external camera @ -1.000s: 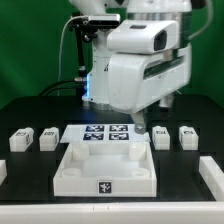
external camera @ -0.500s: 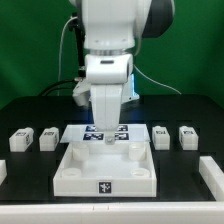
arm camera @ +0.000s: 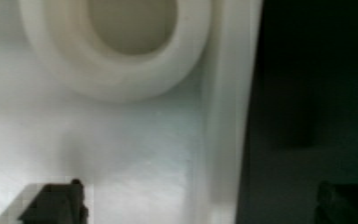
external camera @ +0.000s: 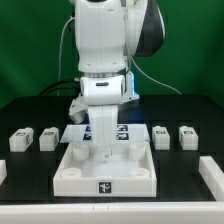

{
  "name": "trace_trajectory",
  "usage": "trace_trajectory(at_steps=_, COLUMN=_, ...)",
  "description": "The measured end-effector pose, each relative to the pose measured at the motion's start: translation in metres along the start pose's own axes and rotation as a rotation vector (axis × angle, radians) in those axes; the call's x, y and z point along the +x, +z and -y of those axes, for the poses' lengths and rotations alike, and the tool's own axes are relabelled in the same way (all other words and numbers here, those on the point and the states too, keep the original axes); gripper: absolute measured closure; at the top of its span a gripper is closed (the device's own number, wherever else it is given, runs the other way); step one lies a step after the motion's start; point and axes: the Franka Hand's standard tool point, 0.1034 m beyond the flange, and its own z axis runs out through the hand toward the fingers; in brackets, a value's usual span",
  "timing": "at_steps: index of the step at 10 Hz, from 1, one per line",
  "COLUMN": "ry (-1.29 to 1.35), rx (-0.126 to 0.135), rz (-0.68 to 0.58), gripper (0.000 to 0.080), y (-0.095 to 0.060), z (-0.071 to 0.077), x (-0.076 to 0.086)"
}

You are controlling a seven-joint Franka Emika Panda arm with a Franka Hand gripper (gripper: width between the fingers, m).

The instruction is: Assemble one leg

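Exterior and wrist views, one moment. The robot arm (external camera: pixel 105 60) fills the middle of the exterior view and blocks much of what lies behind it. It reaches down to the black table (external camera: pixel 30 190), with a green backdrop (external camera: pixel 30 50) beyond.

Directly under the gripper (external camera: pixel 103 153) sits the white tray (external camera: pixel 70 176), with the fingertips down at its far side, close to the rear wall. Whether they touch the tray cannot be made out from this view. Just behind the gripper lies the marker board (external camera: pixel 122 132), partly covered by the arm so that only parts of its tags show.

The four legs stand in a row level with the gripper and well apart from it. None is held. Toward the exterior view's left stand one leg (external camera: pixel 47 138) and a further leg (external camera: pixel 20 140). Toward the exterior view's right stand a third leg (external camera: pixel 160 135) and a fourth leg (external camera: pixel 187 135). A white part (external camera: pixel 212 172) near the edge of the picture is cut off and cannot be identified.

The wrist view is blurred. The gripper (arm camera: pixel 197 205) shows only as two dark fingertips (arm camera: pixel 51 203) set wide apart, with nothing pinched between them. Ahead of them are the tray surface (arm camera: pixel 87 140), a round hole (arm camera: pixel 131 20) cut off by the picture edge, and a dark band of table (arm camera: pixel 309 100).
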Motion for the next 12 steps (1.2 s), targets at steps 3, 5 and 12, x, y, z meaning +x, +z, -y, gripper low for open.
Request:
trace_trajectory(at_steps=3, ry=0.0, rx=0.002, rz=0.0, gripper=0.0373, y=0.0008, z=0.0005, x=-0.0001)
trace_trajectory(at_steps=5, ry=0.0, rx=0.002, rz=0.0, gripper=0.0691, y=0.001, z=0.0007, x=-0.0001)
trace_trajectory(at_steps=12, ry=0.001, rx=-0.002, rz=0.0, gripper=0.0741, y=0.0005, z=-0.0003, x=-0.0005)
